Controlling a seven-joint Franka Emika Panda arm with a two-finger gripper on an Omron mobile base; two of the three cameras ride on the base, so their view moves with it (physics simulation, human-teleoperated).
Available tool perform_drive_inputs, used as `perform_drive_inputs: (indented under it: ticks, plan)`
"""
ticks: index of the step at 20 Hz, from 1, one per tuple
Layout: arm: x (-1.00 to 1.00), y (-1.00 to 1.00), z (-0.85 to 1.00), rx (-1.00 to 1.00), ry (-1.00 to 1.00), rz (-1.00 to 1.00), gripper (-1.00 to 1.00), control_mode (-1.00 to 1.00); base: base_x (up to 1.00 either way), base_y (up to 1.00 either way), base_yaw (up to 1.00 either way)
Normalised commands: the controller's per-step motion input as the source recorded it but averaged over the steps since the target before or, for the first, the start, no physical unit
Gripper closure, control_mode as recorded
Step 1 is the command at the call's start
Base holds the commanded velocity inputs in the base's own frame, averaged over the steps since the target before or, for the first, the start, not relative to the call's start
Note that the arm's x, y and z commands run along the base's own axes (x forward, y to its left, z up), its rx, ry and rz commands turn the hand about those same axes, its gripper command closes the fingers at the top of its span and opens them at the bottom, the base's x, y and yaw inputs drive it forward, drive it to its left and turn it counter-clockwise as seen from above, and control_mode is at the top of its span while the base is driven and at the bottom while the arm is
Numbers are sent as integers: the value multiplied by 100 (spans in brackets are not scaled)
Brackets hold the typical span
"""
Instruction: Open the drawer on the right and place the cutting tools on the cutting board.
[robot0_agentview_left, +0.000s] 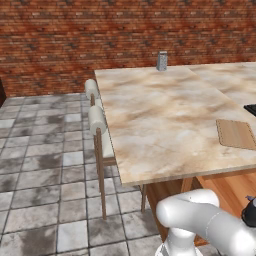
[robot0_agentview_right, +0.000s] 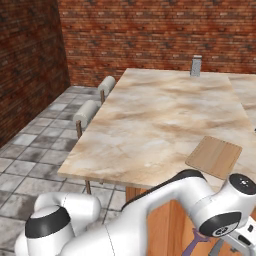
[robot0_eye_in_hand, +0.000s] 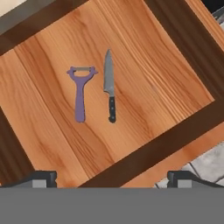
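The drawer (robot0_eye_in_hand: 153, 87) stands pulled open, and in the hand view I look straight down at its orange-brown wooden floor. Two cutting tools lie side by side on it, apart from each other: a purple peeler (robot0_eye_in_hand: 80, 92) with a forked head, and a knife (robot0_eye_in_hand: 109, 85) with a dark handle and grey blade. My gripper (robot0_eye_in_hand: 113, 179) hovers above them, open, with nothing between its fingertips (robot0_eye_in_hand: 43, 177). The light-tan cutting board (robot0_agentview_left: 236, 133) (robot0_agentview_right: 215, 156) lies bare on the marbled countertop near its right front edge, above the drawer.
A grey box grater stands at the counter's far edge. Two stools (robot0_agentview_left: 97, 120) (robot0_agentview_right: 86, 112) with pale cushions sit along the counter's left side. A dark appliance edge (robot0_agentview_left: 251, 108) shows at the right. Brick walls close the back; the floor is tiled.
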Motion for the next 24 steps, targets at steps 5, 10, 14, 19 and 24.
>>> perform_drive_inputs:
  ticks: [5, 10, 14, 19, 24]
  plan:
    - [10, -19, -2, 0, 0, 4, -100, -100, 0, 0, 0]
    - [3, -2, -15, 1, -8, 9, -100, -100, 0, 0, 0]
    - [6, 9, -49, 1, -10, 12, -100, -100, 0, 0, 0]
    - [0, 7, -24, 0, -1, 6, -100, -100, 0, 0, 0]
    - [0, 2, -21, -10, 1, 0, -100, -100, 0, 0, 0]
